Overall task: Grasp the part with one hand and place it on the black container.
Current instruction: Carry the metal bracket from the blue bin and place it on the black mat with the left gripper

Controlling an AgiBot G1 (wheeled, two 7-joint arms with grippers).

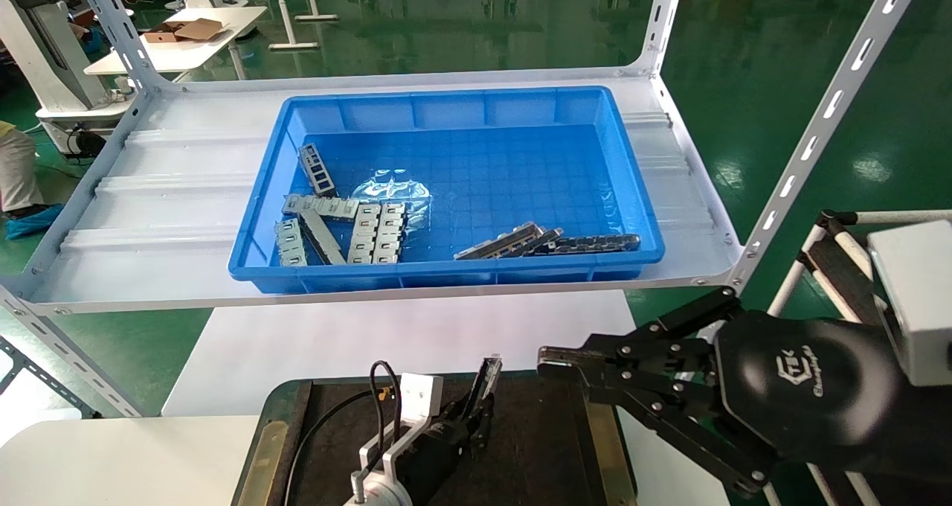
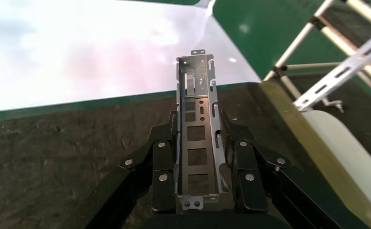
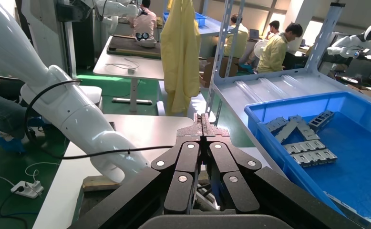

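Already the left gripper (image 2: 200,157) is clamped on the part (image 2: 198,138), low in the head frame's centre, above the black container (image 1: 550,446). If the jaws let go from this height, the bar, judging by its angle, could tip or bounce towards the brass-edged rim. Only the left wrist view shows pads (image 2: 163,164) pressing both channel walls; the head view shows the right gripper (image 1: 554,361) pinched closed, idle at lower right.

The grey cutout-lined part (image 2: 198,138) sits clamped lengthwise in the left end effector (image 2: 199,143) above the black container (image 2: 69,143).
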